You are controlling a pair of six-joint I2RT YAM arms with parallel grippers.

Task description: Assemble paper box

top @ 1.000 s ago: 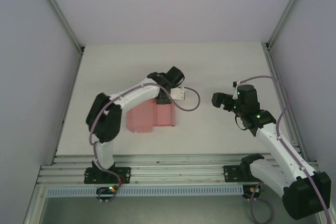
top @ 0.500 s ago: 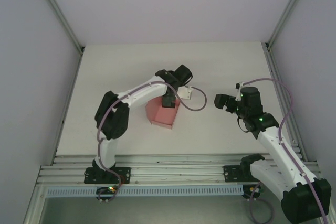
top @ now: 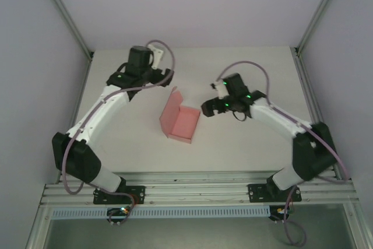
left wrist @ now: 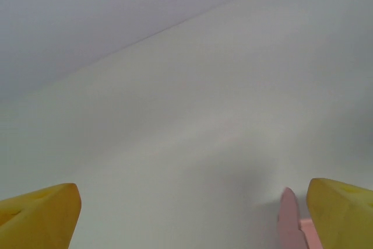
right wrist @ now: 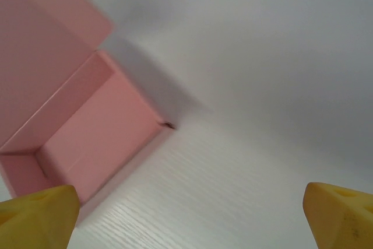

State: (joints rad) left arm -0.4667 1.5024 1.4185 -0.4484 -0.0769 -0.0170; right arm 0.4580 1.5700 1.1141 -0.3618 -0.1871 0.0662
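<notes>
— Paper box [top: 182, 119], seen from above: where is it, and what has changed?
— It sits mid-desk [top: 245, 68], between the two arms, and neither touches it. A second ago the left gripper [top: 165, 74] was clamped on it. Now it has let go and swung up and back, just behind the box. The right gripper [top: 207, 109] has moved in just beside the box's right edge. I'd judge the tray formed, with the lid [top: 171, 104] standing up and not yet closed.
— Left wrist view?
— The left gripper [left wrist: 189, 220] is spread wide and grasps nothing. A pink sliver of the box [left wrist: 288, 223] shows beside one finger.
— Right wrist view?
— The right gripper [right wrist: 186, 220] is released too, fingers far apart over bare desk. The box [right wrist: 99, 138] lies ahead, walls up, with nothing inside.
</notes>
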